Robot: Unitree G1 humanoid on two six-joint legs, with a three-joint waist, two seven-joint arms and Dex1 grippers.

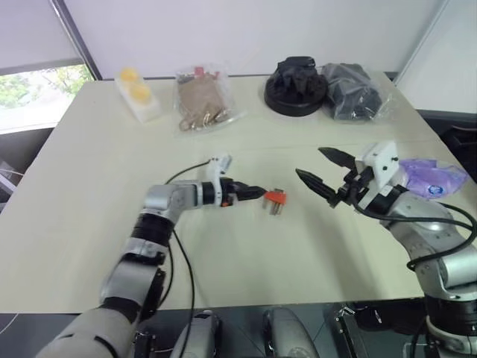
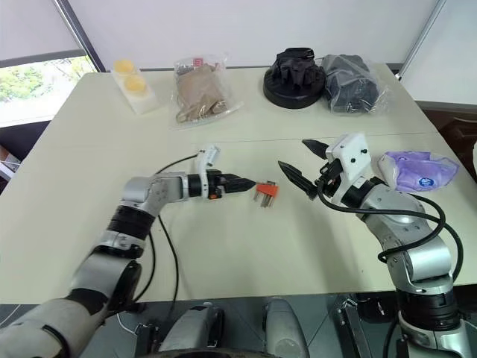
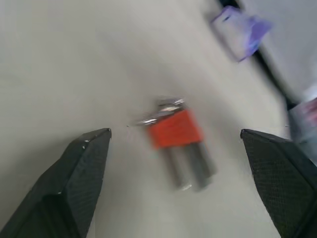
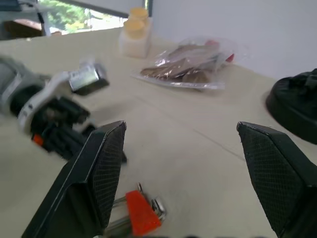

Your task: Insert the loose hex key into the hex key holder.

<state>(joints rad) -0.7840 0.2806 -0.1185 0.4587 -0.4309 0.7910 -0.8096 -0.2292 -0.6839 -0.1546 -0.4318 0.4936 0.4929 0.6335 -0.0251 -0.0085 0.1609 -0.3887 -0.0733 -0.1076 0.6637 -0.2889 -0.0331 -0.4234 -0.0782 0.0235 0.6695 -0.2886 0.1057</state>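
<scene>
On the pale surface (image 1: pixel 89 186), the hex key holder (image 1: pixel 275 199) lies flat between the two claws, short grey keys pointing toward the robot. Left claw (image 1: pixel 257 193) sits just beside the holder, pointing at it; in its wrist view the fingers (image 3: pixel 79 168) stand wide apart, empty. Right claw (image 1: pixel 322 170) hovers near the holder on its other side, jaws spread wide, nothing held.

Loose hex key (image 3: pixel 148 119): probably the thin grey rod lying across the holder's far end, touching it; too blurred to tell whether it's seated in a slot.

My take: check seating first. If it's loose, pinch the holder by its sides with one claw and press the key with the other, slowly and square to the slot.

Purple packet (image 1: pixel 432 179) lies beyond the right claw, well apart from the holder.
</scene>
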